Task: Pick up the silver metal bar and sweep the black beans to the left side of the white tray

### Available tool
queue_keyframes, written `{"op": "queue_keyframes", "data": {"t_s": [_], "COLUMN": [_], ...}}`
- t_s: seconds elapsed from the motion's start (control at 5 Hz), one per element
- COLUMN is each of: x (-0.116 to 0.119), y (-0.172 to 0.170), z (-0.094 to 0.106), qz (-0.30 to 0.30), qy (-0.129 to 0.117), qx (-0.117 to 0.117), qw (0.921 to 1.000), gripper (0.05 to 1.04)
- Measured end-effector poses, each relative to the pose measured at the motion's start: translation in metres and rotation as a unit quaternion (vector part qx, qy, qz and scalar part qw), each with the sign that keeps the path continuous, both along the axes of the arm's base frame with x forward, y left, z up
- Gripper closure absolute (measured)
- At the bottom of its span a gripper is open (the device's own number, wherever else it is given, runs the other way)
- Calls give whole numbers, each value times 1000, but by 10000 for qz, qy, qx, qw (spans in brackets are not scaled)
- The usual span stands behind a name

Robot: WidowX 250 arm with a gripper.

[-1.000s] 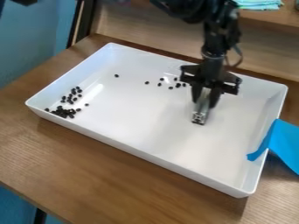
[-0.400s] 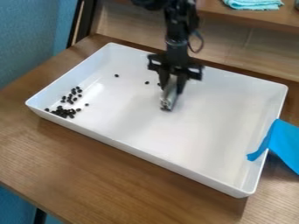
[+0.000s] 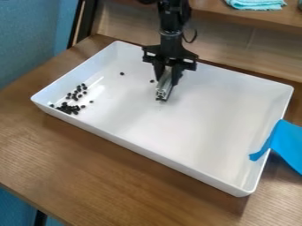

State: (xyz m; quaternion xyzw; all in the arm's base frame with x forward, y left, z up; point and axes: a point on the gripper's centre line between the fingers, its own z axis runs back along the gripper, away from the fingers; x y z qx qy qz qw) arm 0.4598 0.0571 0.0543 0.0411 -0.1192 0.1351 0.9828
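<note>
The gripper [image 3: 167, 81] hangs over the upper middle of the white tray [image 3: 141, 152], shut on a short silvery metal bar [image 3: 163, 92]. The bar slants downward, its grooved end at or just above the tray floor; contact cannot be told. Just left of the bar lies a small dark bean-like piece [image 3: 152, 81], and another dark piece [image 3: 122, 73] sits farther left. Many more form a loose cluster [image 3: 78, 93] and a denser pile [image 3: 69, 109] in the tray's left corner. The arm and bar may hide other pieces.
Raised walls surround the tray on the wooden table [image 3: 118, 176]. Blue tape [image 3: 282, 143] crosses its right wall and extends onto the table. Behind are a wooden panel [image 3: 236, 48] and a folded teal cloth [image 3: 256, 4] on a ledge.
The gripper has moved left and toward the tray's back with the bar. The tray has shifted slightly, its left corner now farther back. Several dark pieces near the back middle are now out of sight.
</note>
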Motion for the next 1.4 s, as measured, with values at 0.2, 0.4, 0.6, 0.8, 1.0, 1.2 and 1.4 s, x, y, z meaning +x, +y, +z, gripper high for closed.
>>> {"op": "queue_keyframes", "data": {"t_s": [0.2, 0.4, 0.6, 0.8, 1.0, 1.2, 1.4], "x": [-2, -13, -20, -25, -26, -25, -18], "y": [19, 11, -8, -27, -43, -52, -52], "z": [-1, -11, 8, 20, 30, 31, 25], "qz": [135, 76, -93, -152, -199, -173, -90], "qy": [45, 185, 75, 20, -69, -85, -120], "qx": [-17, -92, -252, -318, -341, -273, -189], "qw": [9999, 9998, 9996, 9994, 9992, 9994, 9997], "gripper": [698, 698, 698, 698, 698, 698, 698]}}
